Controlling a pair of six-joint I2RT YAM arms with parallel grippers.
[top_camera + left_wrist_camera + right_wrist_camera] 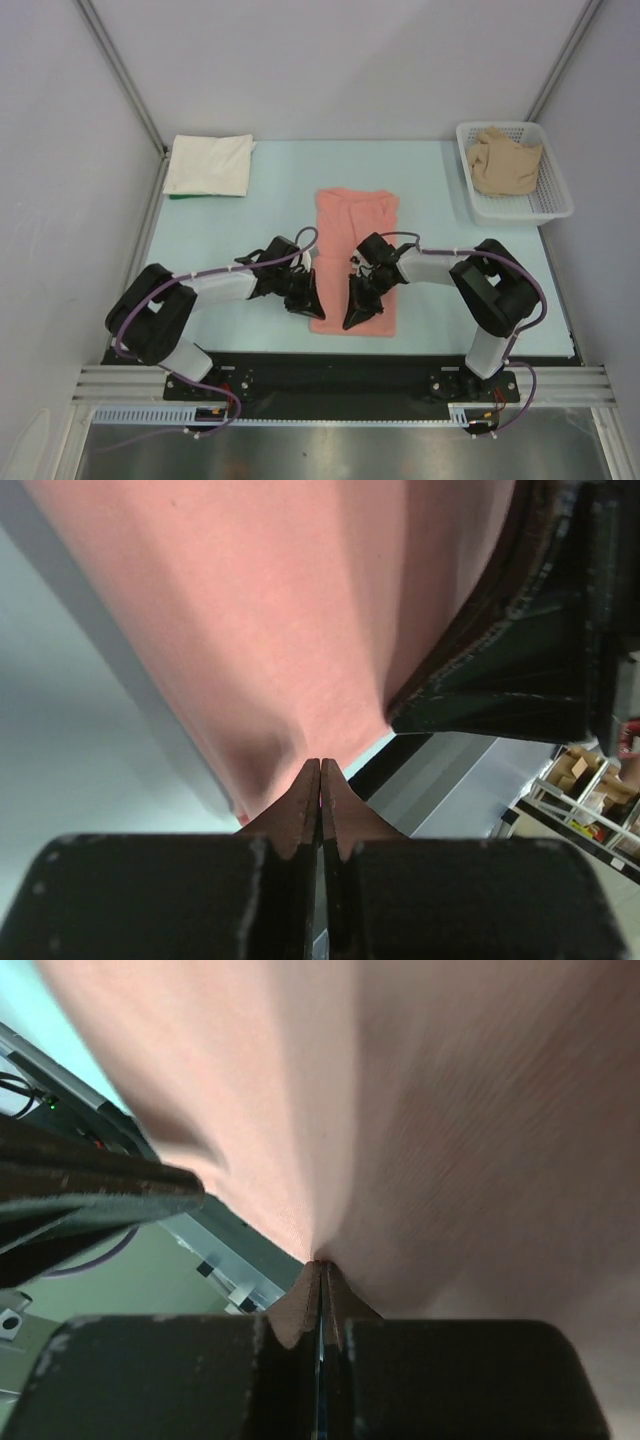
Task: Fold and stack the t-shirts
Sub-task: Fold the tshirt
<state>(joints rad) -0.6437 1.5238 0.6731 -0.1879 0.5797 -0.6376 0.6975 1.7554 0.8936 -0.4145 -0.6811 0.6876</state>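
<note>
— The pale green table (200, 230) between those grey walls: what are you doing on it?

— Folding. A pink shirt (356, 235) lies between my two arms and runs away from my fingertips toward the far side. My left pincer (308, 298) is clenched on its near left corner, and my right pincer (356, 312) near the middle of its near edge. In each wrist view the two fingers meet with a nip of pink cloth between them, and the cloth fans out from that nip.

— How does the shirt look?

— It's a long, narrow strip with no sleeves sticking out, so I judge the lengthwise folds are done. The far end lies flat with a few soft creases. The near edge seems to be raised off the table where I hold it.

— And the next move?

— The crosswise fold, I'd say. That means carrying both held spots away from me at the same height and pace, laying the near hem on the far hem, and only then letting go. If one pincer leads, the fold will come out skewed, because the cloth is limp and follows whichever pincer pulls.

— The other shirts?

— A white shirt (210, 165) sits folded well beyond my left pincer and off to its outer side. A tan shirt (505, 162) lies crumpled in a basket (560, 205) well beyond my right pincer. I'd guess the pink one gets stacked on the white, and the tan one has yet to be folded.
</note>
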